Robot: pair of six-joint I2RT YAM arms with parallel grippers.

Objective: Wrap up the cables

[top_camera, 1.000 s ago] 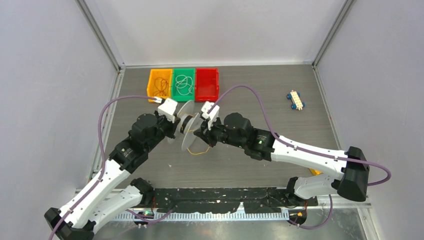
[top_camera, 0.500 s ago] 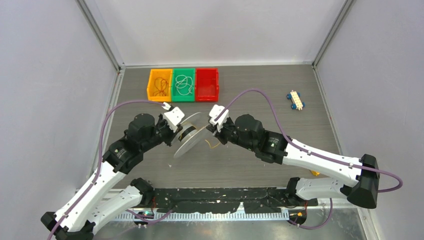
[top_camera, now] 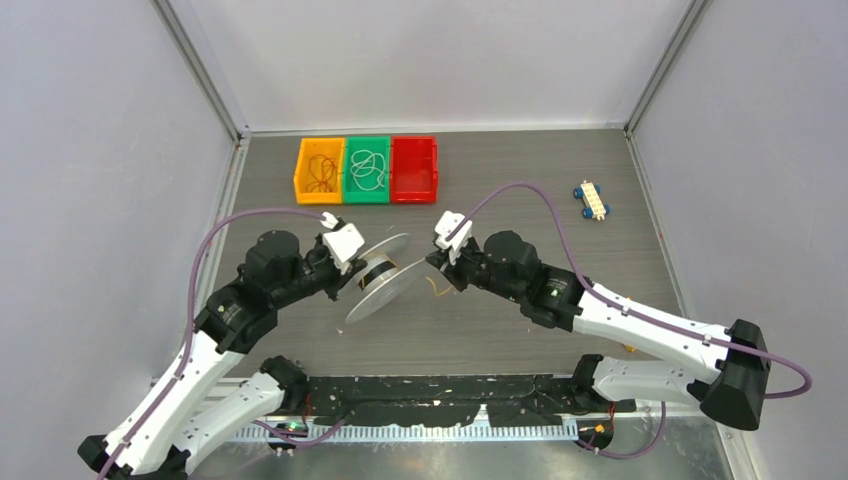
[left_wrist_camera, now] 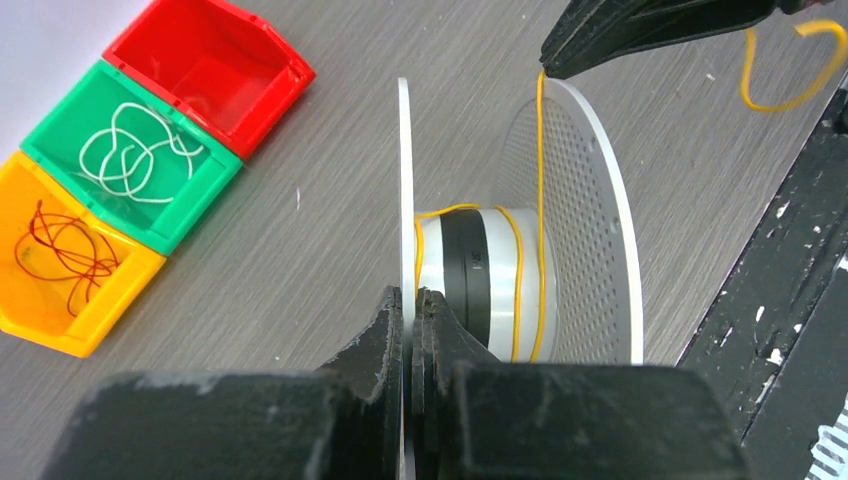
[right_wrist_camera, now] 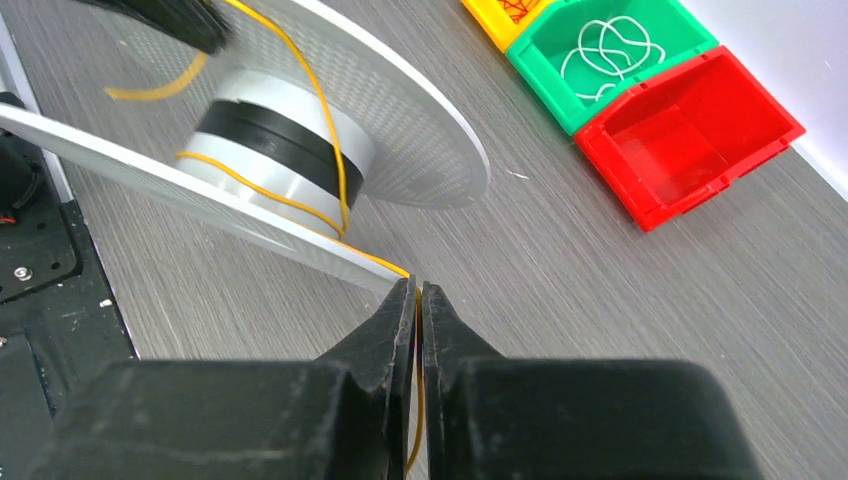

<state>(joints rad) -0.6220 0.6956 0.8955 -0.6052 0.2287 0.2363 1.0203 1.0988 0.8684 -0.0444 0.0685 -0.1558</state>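
A spool (top_camera: 378, 275) with two clear perforated discs and a grey-black hub is held off the table. My left gripper (left_wrist_camera: 412, 300) is shut on one disc's edge (left_wrist_camera: 405, 200). The thin yellow cable (left_wrist_camera: 541, 200) makes a few turns around the hub (left_wrist_camera: 480, 285) and runs up to my right gripper (right_wrist_camera: 417, 292), which is shut on it beside the other disc's rim. In the top view the right gripper (top_camera: 437, 262) is just right of the spool, and the cable's loose end (top_camera: 437, 289) hangs in the air below it.
Three small bins stand at the back: an orange one (top_camera: 319, 170) with dark-red wire, a green one (top_camera: 367, 168) with white wire, a red one (top_camera: 414, 168). A small toy cart (top_camera: 591, 200) lies at the far right. A black strip (top_camera: 450, 385) runs along the near edge.
The left gripper has moved slightly nearer with the spool. The spool has tilted flatter. The right arm has pulled back to the right, drawing the cable out from the hub.
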